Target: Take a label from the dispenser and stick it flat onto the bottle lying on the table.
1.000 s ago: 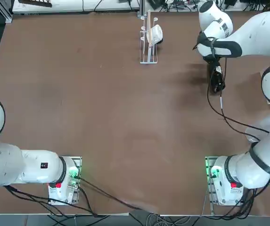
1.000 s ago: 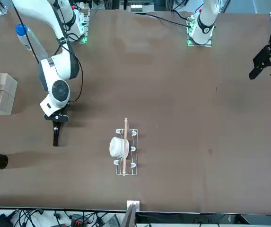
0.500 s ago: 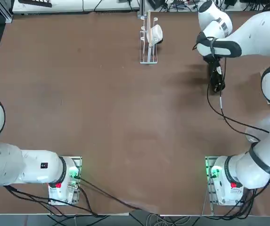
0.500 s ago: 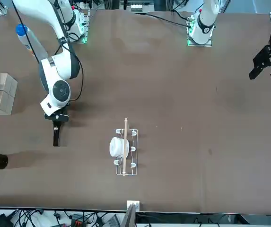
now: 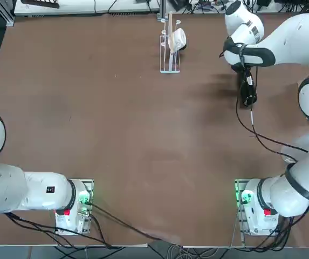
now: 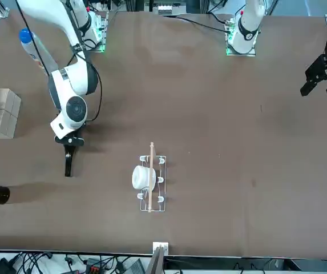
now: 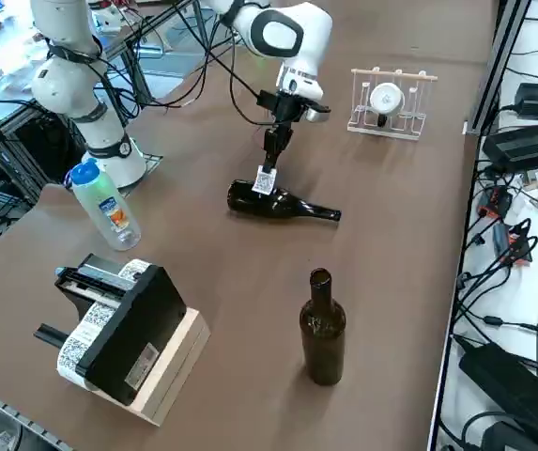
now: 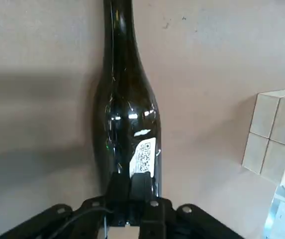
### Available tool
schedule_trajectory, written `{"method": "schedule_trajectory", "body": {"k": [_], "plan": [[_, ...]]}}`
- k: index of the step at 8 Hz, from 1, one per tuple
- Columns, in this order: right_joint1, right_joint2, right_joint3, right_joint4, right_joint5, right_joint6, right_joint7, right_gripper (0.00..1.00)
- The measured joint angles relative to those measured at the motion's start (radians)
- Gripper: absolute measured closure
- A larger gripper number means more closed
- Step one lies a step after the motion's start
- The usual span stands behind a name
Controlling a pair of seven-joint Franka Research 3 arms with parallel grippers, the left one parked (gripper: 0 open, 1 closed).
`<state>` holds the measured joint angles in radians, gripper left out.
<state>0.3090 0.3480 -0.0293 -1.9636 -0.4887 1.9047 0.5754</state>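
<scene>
The dark bottle (image 7: 283,203) lies on the brown table with its neck toward the far side. It fills the middle of the right wrist view (image 8: 125,109). A small white label (image 7: 265,180) with dark print rests against the bottle's body (image 8: 145,157). My right gripper (image 7: 269,168) points down at a slant over the bottle's wide part. It is shut, and its tips (image 8: 130,182) pinch the label's edge. The dispenser (image 5: 170,46), a clear frame with a white roll, stands apart at the far middle of the table (image 7: 389,101).
A second dark bottle (image 7: 322,328) stands upright beyond the lying one. A clear plastic bottle with a blue cap (image 7: 105,207) and a black label printer on a wooden block (image 7: 128,340) sit at the table's right side. The block (image 8: 274,134) shows beside the bottle.
The right arm's wrist has shifted a little. The gripper tips, label and bottle stay where they were.
</scene>
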Motion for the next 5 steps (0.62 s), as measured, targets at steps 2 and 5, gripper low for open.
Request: {"method": "schedule_trajectory", "body": {"k": [2, 5], "plan": [[0.0, 0.005, 0.0, 0.0, 0.0, 0.0, 0.001, 0.99], [0.0, 0.017, 0.0, 0.001, 0.0, 0.001, 0.003, 0.98]]}}
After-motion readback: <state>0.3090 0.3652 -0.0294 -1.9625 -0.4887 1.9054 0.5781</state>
